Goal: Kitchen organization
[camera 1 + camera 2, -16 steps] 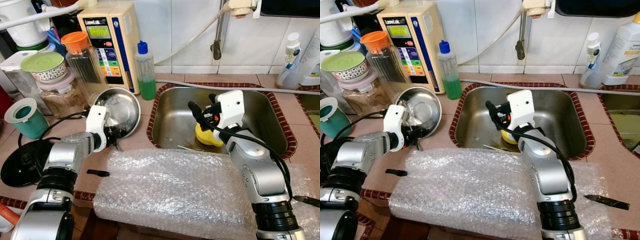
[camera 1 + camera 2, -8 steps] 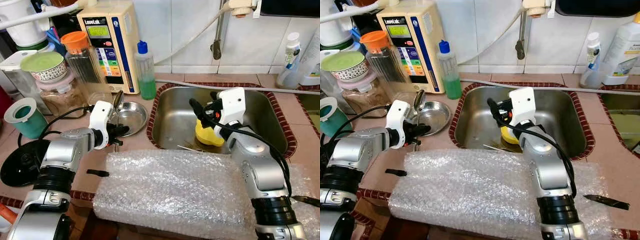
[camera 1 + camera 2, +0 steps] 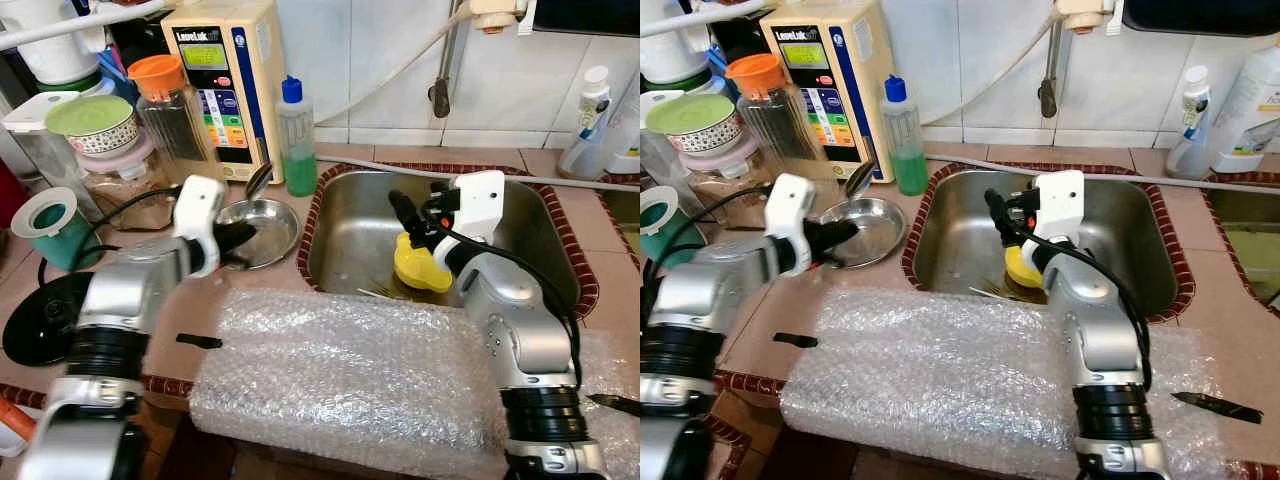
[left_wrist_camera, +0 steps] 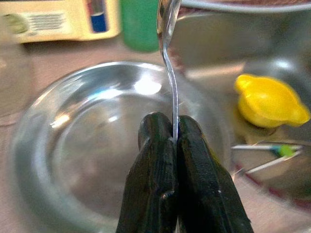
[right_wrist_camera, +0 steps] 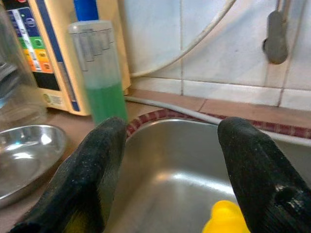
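Left claw [image 4: 174, 141] clenched on spoon [image 4: 167, 58] above steel bowl [image 3: 262, 228], tiled counter [image 3: 330, 155].

The steel bowl [image 3: 258, 229] is polished metal, mirror-bright with white glints across its smooth inside. The spoon [image 4: 168, 53] is thin, glossy metal too. The left tool [image 4: 174, 141] has matt black fingers [image 4: 153, 170], slightly rubbery in look; the right tool [image 5: 170, 179] has fingers [image 5: 99, 170] of black with a fine grainy texture. The sink [image 3: 350, 205] is brushed stainless steel, duller than the bowl. In it lies a yellow lid [image 3: 420, 272] of smooth, glossy plastic. The bubble wrap [image 3: 350, 375] is clear, crinkled plastic film. The table [image 3: 190, 310] is matt pinkish tile; the wall [image 3: 370, 60] is glossy white tile. The soap bottle [image 3: 296, 140] is translucent plastic.
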You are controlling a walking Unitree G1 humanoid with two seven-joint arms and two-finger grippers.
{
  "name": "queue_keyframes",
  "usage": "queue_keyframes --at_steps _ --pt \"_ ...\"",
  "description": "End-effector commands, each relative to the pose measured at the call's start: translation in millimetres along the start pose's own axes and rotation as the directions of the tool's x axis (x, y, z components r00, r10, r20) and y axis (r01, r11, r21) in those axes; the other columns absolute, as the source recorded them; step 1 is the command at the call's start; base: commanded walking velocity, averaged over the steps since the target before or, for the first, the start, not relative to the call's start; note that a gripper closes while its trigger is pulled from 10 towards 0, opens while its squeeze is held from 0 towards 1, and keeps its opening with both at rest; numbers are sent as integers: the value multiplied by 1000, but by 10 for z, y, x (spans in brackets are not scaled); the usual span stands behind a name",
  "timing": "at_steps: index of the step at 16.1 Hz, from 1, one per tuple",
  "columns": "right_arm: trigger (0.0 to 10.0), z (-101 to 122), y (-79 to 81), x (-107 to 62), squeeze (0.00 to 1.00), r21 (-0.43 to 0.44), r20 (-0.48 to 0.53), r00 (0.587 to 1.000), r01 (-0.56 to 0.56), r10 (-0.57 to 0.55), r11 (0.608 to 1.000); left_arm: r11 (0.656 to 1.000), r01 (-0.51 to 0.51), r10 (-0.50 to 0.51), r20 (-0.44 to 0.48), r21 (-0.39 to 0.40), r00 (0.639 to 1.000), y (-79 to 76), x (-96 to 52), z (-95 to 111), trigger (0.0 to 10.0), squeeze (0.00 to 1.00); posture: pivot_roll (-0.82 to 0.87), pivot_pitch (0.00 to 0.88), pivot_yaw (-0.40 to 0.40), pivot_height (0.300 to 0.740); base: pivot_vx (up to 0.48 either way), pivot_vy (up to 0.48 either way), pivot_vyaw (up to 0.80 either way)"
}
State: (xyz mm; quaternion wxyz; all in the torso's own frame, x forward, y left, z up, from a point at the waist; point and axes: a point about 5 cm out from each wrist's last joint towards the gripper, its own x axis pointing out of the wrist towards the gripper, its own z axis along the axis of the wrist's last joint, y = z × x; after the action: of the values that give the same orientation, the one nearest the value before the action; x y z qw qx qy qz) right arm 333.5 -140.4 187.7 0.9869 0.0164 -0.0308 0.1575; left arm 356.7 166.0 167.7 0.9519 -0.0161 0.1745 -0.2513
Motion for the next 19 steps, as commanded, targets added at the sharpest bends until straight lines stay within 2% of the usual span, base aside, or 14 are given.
queue_keyframes --at_steps 1,2,3,4,6,8,10,12,14,17,18,19 --pt "10000 61 29 24 0 -4 16 1000 -21 21 1000 1000 5 -5 57 1 998 -28 -10 111 0 0 9 0 91 740 0 0 0" --pt "10000 61 25 22 0 -3 19 1000 -18 18 1000 1000 20 -19 90 -15 996 -79 6 127 0 0 3 0 98 740 0 0 0" --pt "10000 66 16 22 0 36 32 999 -6 5 999 998 38 -30 173 -44 984 -142 30 198 0 0 -1 0 99 740 0 0 0" --pt "10000 69 25 22 0 78 39 999 -12 9 997 996 58 -45 186 -65 981 -177 44 209 0 0 -3 0 97 740 0 0 0" --pt "10000 71 98 18 0 243 70 996 -79 64 967 979 168 -141 215 -117 967 -349 131 223 0 0 -5 0 94 740 0 0 0" --pt "10000 104 166 -12 0 312 88 984 -174 154 934 964 237 -204 229 -125 952 -468 192 245 0 0 -19 0 93 740 0 0 0" --pt "10000 130 157 -108 0 322 85 967 -256 241 912 931 340 -306 226 -132 925 -658 235 263 0 0 -39 0 94 740 0 0 0" --pt "10000 126 118 -153 0 329 80 963 -268 256 905 897 413 -371 240 -158 897 -772 243 286 0 0 -54 0 90 740 0 0 0" --pt "10000 146 36 -220 0 341 77 954 -297 288 892 819 541 -491 255 -192 833 -997 247 298 0 0 -74 0 91 740 0 0 0" --pt "10000 169 -2 -241 0 340 77 951 -307 299 889 781 594 -550 240 -193 800 -1139 257 261 0 0 -82 0 88 740 0 0 0" --pt "10000 169 -2 -241 0 340 77 951 -307 299 889 781 594 -550 240 -193 800 -1139 257 261 0 0 -82 0 88 740 0 0 0" --pt "10000 176 3 -257 949 341 77 946 -321 314 883 771 606 -563 235 -196 792 -1188 270 238 0 0 -80 0 81 740 0 0 0"
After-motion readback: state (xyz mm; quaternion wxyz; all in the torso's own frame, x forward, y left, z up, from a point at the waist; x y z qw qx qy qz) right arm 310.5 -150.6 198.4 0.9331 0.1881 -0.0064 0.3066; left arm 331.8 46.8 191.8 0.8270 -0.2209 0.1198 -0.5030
